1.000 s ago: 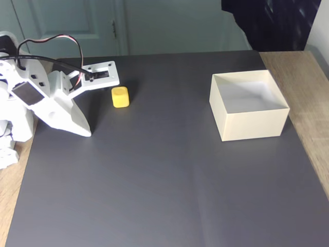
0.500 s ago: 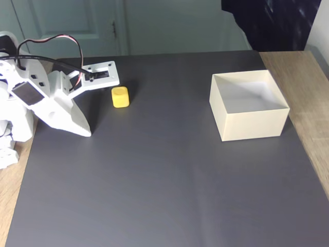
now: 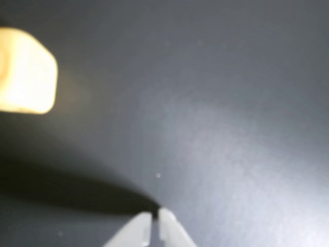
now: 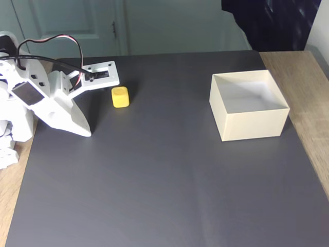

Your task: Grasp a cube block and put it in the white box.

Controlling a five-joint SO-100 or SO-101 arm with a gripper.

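Cube block point(image 4: 121, 96) sits free on the dark grey mat point(image 4: 169, 175), near the mat's far-left corner, resting flat on one face and touched by nothing; in the wrist view it shows as a blurred pale-yellow shape point(image 3: 24, 72) at the left edge, well off the line of the fingertips; judged from this, the grasp has not begun and the whole carry remains to be done.

Arm point(image 4: 49, 98) is folded low at the mat's left edge, its white body leaning toward the mat, a red and black cable looping over it; the gripper point(image 4: 86, 131) points downward with its tip at or just above the mat, nearer the front than the cube and apart from it; in the wrist view the two fingertips point(image 3: 156, 215) stand pressed almost together with only a sliver between them, holding nothing.

White box point(image 4: 253, 125) stands upright and open-topped near the mat's right edge, toward the far side, well apart from the cube; its pale interior appears empty, placed as a clear receptacle for a drop from above.
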